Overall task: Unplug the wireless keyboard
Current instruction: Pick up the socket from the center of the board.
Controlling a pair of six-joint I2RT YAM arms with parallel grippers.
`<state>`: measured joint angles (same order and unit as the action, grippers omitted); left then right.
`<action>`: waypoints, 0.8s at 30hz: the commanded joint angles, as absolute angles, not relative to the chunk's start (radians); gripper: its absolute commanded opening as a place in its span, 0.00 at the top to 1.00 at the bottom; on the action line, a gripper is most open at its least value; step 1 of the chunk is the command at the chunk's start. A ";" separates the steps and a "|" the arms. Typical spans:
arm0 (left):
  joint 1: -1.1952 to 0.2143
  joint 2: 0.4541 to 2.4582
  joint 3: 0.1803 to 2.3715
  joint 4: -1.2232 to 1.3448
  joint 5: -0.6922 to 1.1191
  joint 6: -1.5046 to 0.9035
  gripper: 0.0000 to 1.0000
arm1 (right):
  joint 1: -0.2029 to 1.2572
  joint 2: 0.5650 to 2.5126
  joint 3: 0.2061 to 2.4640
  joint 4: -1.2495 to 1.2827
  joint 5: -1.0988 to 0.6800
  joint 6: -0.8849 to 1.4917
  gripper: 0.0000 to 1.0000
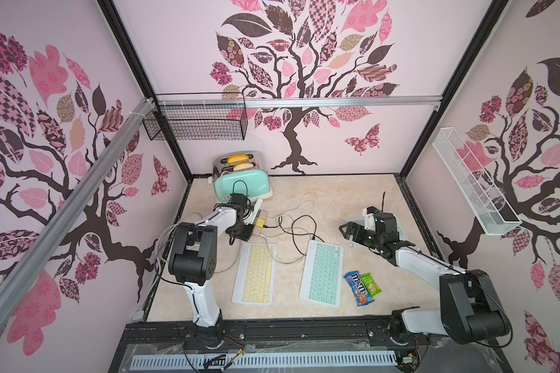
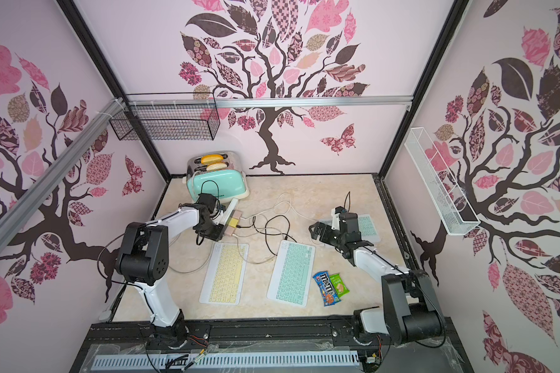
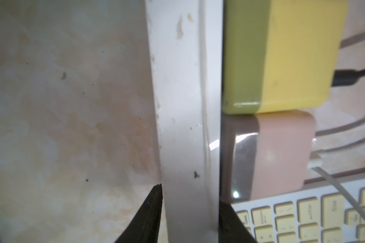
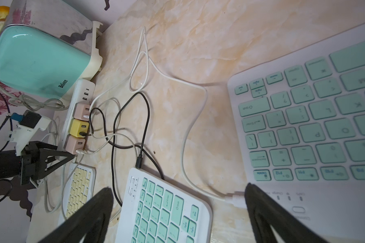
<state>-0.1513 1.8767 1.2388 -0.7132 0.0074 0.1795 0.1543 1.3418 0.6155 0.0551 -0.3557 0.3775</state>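
Three wireless keyboards lie on the table: a yellow one [image 1: 254,273] [image 2: 225,273], a green one [image 1: 322,273] [image 4: 162,210] with a black cable [image 4: 139,163] plugged in, and another green one [image 4: 314,126] [image 2: 367,226] with a white plug [image 4: 234,197]. Their cables run to pink and yellow chargers [image 1: 260,221] [image 3: 282,52] on a white power strip [image 3: 185,126] [image 4: 80,92]. My left gripper [image 3: 190,193] [image 1: 248,234] is shut on the strip's near end, a finger against each side. My right gripper [image 4: 178,187] [image 1: 348,231] hangs open above the far-right keyboard's edge, beside the white plug.
A mint toaster [image 1: 241,181] with bread stands behind the power strip. Snack packets [image 1: 361,287] lie right of the middle keyboard. Loose cables [image 1: 304,222] tangle mid-table. A black wire basket [image 1: 194,121] and a white one [image 1: 472,184] hang on the walls.
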 commanded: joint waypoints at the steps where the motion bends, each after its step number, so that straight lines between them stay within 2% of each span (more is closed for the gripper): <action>1: -0.156 1.860 1.272 -0.723 -0.002 0.169 0.67 | 0.162 1.345 0.658 0.045 -0.360 0.370 0.01; 12: -0.165 1.827 1.337 -0.787 0.029 0.054 0.99 | 0.162 1.321 0.689 0.017 -0.467 0.428 0.01; 17: -0.214 1.778 1.354 -0.795 0.073 -0.118 1.00 | 0.197 1.308 0.683 0.074 -0.587 0.553 0.01; 24: -0.285 1.688 1.276 -0.748 0.056 -0.468 1.00 | 0.410 1.345 0.739 0.106 -0.612 0.643 0.01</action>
<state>-0.2741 1.7706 1.3006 -0.8181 0.0334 -0.2562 0.3443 1.3346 0.6750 0.0662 -0.5732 0.5846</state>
